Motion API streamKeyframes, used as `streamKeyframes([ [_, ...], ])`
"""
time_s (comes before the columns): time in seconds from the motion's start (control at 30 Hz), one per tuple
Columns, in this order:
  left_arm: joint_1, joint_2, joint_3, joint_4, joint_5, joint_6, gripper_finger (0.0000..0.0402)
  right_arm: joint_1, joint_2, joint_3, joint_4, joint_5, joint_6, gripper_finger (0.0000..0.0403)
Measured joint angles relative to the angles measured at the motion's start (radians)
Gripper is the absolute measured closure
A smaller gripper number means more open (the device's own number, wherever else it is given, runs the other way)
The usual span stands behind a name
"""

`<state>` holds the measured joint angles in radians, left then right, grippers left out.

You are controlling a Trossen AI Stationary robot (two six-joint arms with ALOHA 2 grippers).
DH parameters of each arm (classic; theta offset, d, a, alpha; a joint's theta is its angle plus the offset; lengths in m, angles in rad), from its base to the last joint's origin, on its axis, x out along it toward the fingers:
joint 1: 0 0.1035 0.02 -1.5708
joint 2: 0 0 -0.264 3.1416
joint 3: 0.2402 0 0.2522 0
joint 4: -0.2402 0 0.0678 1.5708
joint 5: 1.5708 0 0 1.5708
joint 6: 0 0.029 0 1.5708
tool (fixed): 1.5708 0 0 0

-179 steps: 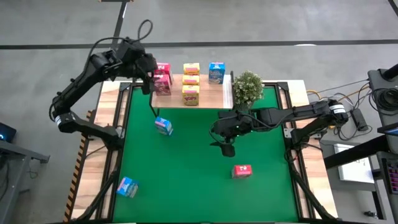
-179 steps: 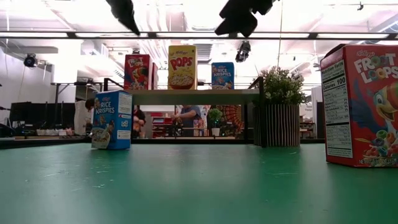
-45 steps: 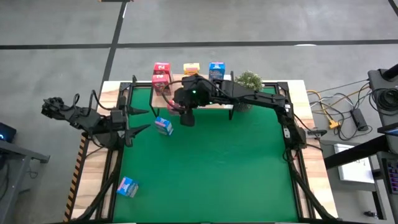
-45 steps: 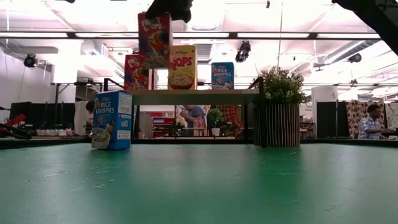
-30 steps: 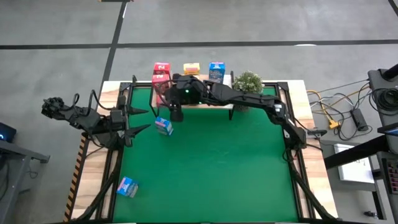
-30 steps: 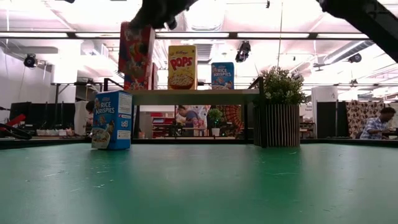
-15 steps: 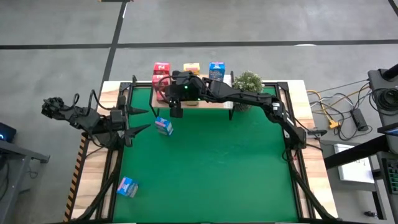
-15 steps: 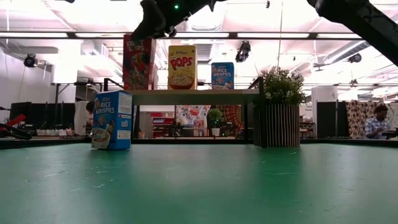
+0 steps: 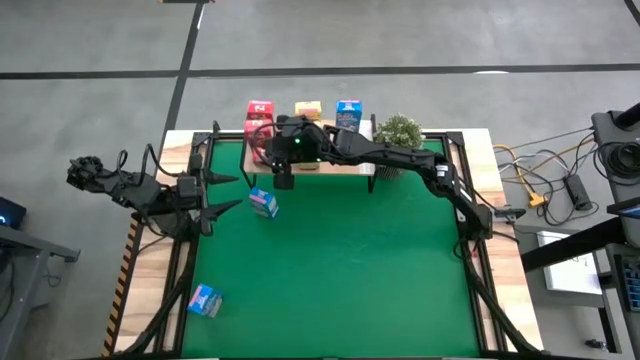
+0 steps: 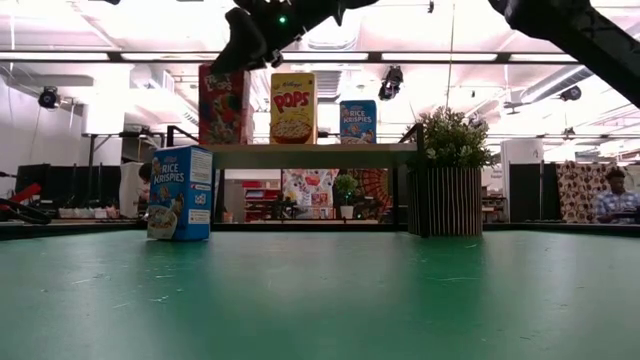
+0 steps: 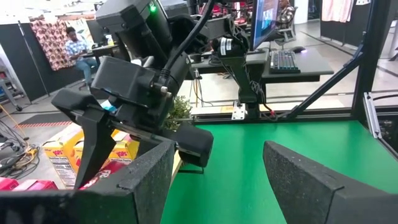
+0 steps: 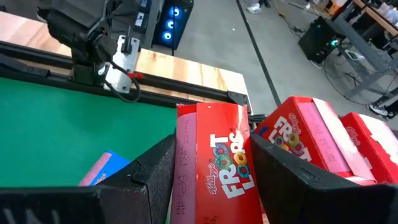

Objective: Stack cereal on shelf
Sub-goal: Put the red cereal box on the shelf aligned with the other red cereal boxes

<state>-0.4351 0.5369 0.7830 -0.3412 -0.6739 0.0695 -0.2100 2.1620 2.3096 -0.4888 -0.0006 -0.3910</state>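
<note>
My right gripper (image 12: 211, 149) is shut on a red cereal box (image 12: 217, 168) at the left end of the light-wood shelf (image 10: 320, 153). In the low view this box (image 10: 223, 105) stands upright, its bottom at the height of the shelf's top. Two more red boxes (image 12: 311, 140) stand close beside it. A yellow box (image 10: 292, 107) and a blue box (image 10: 358, 121) stand on the shelf. A blue box (image 9: 264, 202) rests on the green table, another (image 9: 205, 300) lies near the front left. My left gripper (image 9: 222, 194) waits open at the table's left edge. My right gripper pinches the red box by two opposite upright sides (image 12: 181, 168), near its top, between its two fingers (image 12: 155, 171). The fingers come slanting down from the table's right side. The box is upright; whether its bottom rests on the shelf I cannot tell.
A potted green plant (image 9: 398, 130) stands at the shelf's right end, under my right arm. Black frame rails (image 9: 190, 250) run along the table's sides. People sit in the room behind the table.
My right gripper has carried the red box down toward the shelf's left end. The box was tilted and higher a second ago; now it is upright and lower, beside the other red boxes.
</note>
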Motion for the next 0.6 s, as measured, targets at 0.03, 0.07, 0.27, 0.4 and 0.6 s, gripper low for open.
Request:
streamKeyframes([
  [0.03, 0.0, 0.0, 0.0, 0.0, 0.0, 0.0, 0.017, 0.0, 0.0, 0.0, 0.0, 0.0, 0.001, 0.0221],
  [0.07, 0.0, 0.0, 0.0, 0.0, 0.0, 0.0, 0.017, 0.0, 0.0, 0.0, -0.001, 0.0, 0.005, 0.0222],
  [0.27, 0.0, 0.0, 0.0, 0.001, 0.0, 0.0, 0.017, -0.01, 0.0, -0.005, -0.003, 0.0, 0.024, 0.02],
  [0.4, 0.0, 0.0, 0.0, 0.002, 0.0, 0.0, 0.017, -0.018, 0.0, -0.007, -0.005, 0.001, 0.033, 0.0179],
  [0.6, 0.0, 0.006, 0.0, 0.007, 0.0, -0.008, 0.017, -0.02, 0.0, -0.007, -0.003, 0.001, 0.033, 0.017],
])
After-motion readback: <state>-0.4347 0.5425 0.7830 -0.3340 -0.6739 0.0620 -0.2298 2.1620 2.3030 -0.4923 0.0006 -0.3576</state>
